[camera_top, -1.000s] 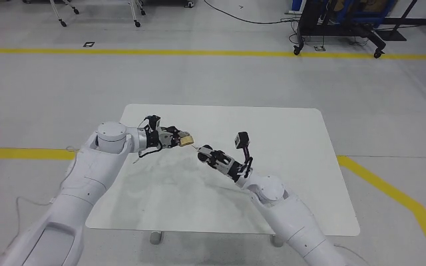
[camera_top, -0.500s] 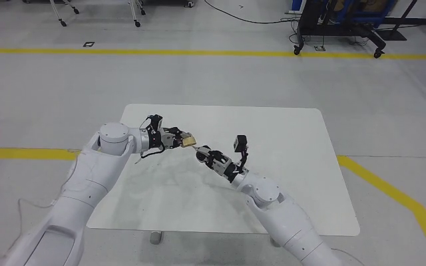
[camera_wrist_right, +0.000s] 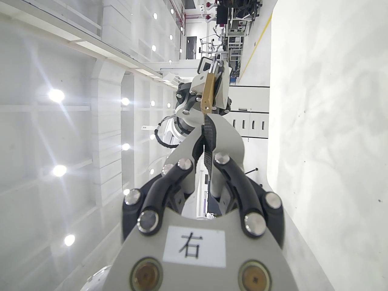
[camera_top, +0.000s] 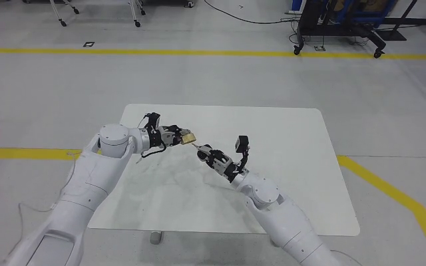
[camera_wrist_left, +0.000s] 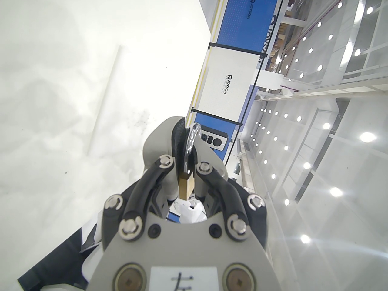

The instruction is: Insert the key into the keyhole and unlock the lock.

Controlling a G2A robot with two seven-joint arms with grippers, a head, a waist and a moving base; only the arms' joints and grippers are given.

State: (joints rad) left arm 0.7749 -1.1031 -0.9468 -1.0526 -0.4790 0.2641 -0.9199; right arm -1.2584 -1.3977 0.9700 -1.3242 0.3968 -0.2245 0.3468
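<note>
Lock point(camera_top: 188, 138) in left gripper point(camera_top: 180, 137), key point(camera_top: 196, 145) in right gripper point(camera_top: 202, 151), over table point(camera_top: 286, 166)

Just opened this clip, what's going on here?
The left gripper holds a brass padlock above the white table, fingers shut on it. The right gripper, shut on the key, has the key's tip at the padlock's keyhole end. Whether the key has entered cannot be told.

Table point(camera_top: 293, 133): white top, rounded corners, two feet point(camera_top: 156, 236) under the near edge.
Surface: a few dark specks point(camera_wrist_left: 141, 119) (tiny, left wrist view).
Floor point(camera_top: 200, 80): grey, yellow lines point(camera_top: 200, 51) across it.
</note>
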